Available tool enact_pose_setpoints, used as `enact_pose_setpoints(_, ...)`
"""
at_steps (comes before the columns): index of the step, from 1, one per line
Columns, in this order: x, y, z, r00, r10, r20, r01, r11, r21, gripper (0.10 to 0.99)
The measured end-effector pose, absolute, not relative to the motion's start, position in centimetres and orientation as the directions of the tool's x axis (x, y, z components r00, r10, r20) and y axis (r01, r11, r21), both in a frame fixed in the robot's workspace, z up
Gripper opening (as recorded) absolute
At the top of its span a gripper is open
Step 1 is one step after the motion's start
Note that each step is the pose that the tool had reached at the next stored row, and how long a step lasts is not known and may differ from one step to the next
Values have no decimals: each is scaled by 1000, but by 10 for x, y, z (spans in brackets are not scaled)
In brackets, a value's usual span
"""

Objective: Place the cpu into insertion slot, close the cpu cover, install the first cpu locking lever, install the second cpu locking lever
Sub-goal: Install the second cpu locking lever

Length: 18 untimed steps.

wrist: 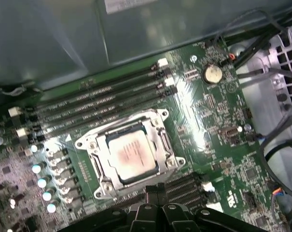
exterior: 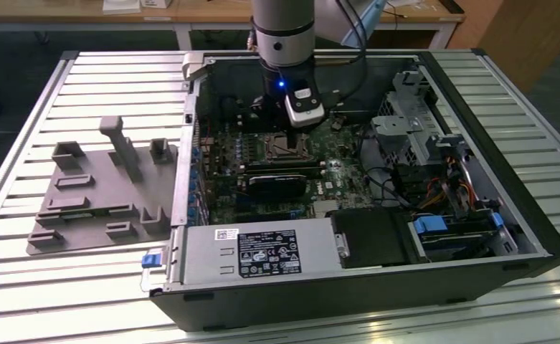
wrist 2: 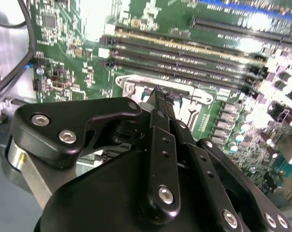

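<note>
- Two steps look done to us: the cpu (wrist: 132,155) lies in the insertion slot (wrist: 100,186), and the cpu cover (wrist: 166,141) appears folded down around it.
- We judge a locking lever is the step in hand; it calls for a fine approach along the socket's edge.
- Our gripper (wrist 2: 160,96) hangs just above the socket, fingertips pinched together, grasping nothing we can see.
</note>
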<state>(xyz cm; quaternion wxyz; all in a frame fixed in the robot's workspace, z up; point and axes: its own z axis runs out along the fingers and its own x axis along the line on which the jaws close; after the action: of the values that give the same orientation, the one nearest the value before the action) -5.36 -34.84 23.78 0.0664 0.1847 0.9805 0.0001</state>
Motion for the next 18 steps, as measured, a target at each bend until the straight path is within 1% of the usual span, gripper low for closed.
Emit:
enact_pose_setpoints(5, -55, -356, 237, -927, 353, -130, 353, 935, 25, 102)
enact_pose_setpoints(18, -57, -359, 234, -964, 233, -130, 232, 972, 25, 102)
